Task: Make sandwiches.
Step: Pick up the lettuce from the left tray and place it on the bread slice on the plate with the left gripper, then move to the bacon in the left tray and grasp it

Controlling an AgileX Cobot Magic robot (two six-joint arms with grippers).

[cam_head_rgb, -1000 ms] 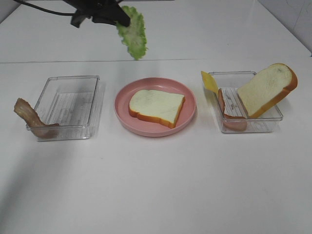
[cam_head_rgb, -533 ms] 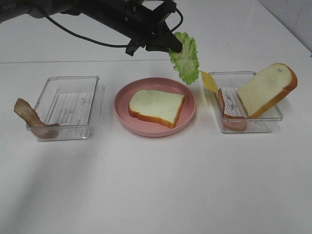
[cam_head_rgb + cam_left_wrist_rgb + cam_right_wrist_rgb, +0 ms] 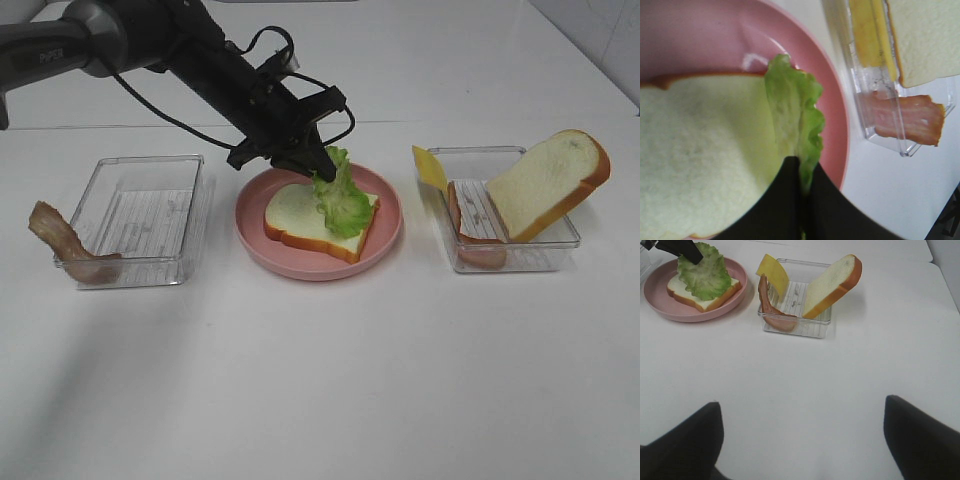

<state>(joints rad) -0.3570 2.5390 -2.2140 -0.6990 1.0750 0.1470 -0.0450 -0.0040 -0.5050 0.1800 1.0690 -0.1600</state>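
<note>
Lettuce is clamped in the left claw, its tip touching the bread slice. Lay it flat and centred before releasing. Right claw stands apart, empty.

surface: white table | seam: straight line across its far side | light: even, soft shadows

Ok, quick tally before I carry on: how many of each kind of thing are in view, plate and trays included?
Bread slices: 2
Lettuce leaf: 1
Bacon strips: 2
Cheese slice: 1
Pink plate: 1
Clear trays: 2
Total: 9
</note>
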